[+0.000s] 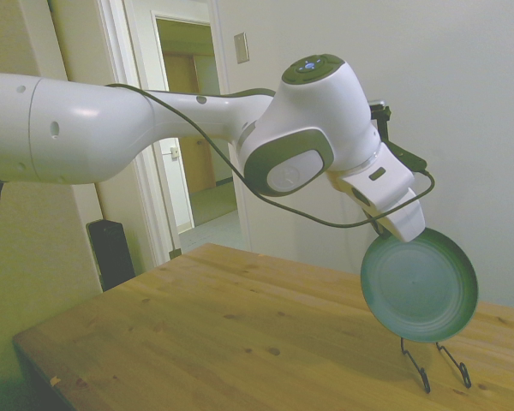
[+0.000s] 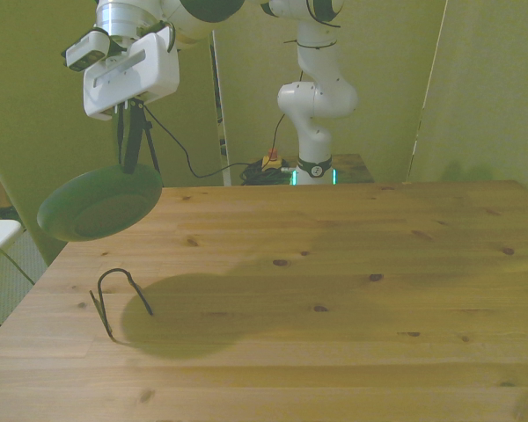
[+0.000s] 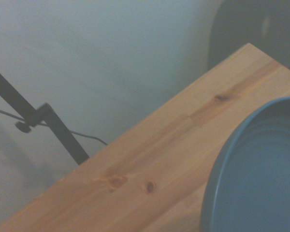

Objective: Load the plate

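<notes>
The gripper [image 2: 132, 141] is closed on the upper rim of the plate [image 1: 420, 286], which hangs below it in the air, clear of the surface [image 2: 334, 281]. In the side view the plate stands near upright, slightly tilted, with its paler inner face toward that camera; in the front view it appears as a dark-green disc at the front view's left, tilted toward flat. A black wire rack [image 1: 435, 360] rests on the surface directly under the plate's lower edge. In the side view the edge sits just above the rack's prongs, not touching them. The controlling relation is vertical: the rack slot lies straight below the held plate, so the coming move is judged to be a descent with the plate's face kept in line with the gap between the wires. A tilt across the wires could tip the rack. No brand, label or legible writing is visible.
</notes>
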`<state>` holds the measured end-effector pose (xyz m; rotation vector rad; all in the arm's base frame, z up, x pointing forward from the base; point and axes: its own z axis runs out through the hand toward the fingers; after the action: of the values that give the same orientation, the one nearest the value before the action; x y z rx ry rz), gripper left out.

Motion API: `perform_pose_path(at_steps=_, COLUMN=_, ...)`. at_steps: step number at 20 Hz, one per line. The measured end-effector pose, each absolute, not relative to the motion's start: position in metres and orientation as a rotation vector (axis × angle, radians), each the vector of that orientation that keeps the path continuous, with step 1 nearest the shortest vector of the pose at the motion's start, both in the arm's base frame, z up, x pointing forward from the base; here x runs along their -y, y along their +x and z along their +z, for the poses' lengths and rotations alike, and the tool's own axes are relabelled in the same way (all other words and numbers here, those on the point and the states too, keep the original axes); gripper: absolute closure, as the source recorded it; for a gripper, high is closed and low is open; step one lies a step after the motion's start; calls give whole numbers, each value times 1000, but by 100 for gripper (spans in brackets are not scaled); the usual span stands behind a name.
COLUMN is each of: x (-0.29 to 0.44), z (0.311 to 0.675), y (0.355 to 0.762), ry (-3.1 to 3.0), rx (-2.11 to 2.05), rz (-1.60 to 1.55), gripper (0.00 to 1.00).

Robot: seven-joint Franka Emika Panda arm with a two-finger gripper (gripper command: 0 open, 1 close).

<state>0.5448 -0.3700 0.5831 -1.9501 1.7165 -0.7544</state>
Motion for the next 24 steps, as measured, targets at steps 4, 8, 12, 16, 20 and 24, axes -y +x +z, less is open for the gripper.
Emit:
perform_pose_path(at_steps=4, x=382, z=574, y=544, ry=-1902, rx=-1656, rz=-787, gripper=100)
perform_pose_path(at_steps=8, x=387, z=558, y=548, ry=-1887, rx=-1595, rz=-813, gripper=100)
perform_pose_path(at_steps=12, x=389, z=546, y=551, ry=-1871, rx=-1534, rz=-838, gripper=100)
perform_pose_path(at_steps=16, x=390, z=535, y=553, ry=-1868, rx=-1491, rz=-861, gripper=100)
perform_pose_path(at_steps=20, x=389, z=530, y=554, ry=-1875, rx=-1483, rz=-864, gripper=100)
perform_pose_path(at_steps=24, x=389, z=530, y=554, ry=-1875, rx=-1482, rz=-863, gripper=100)
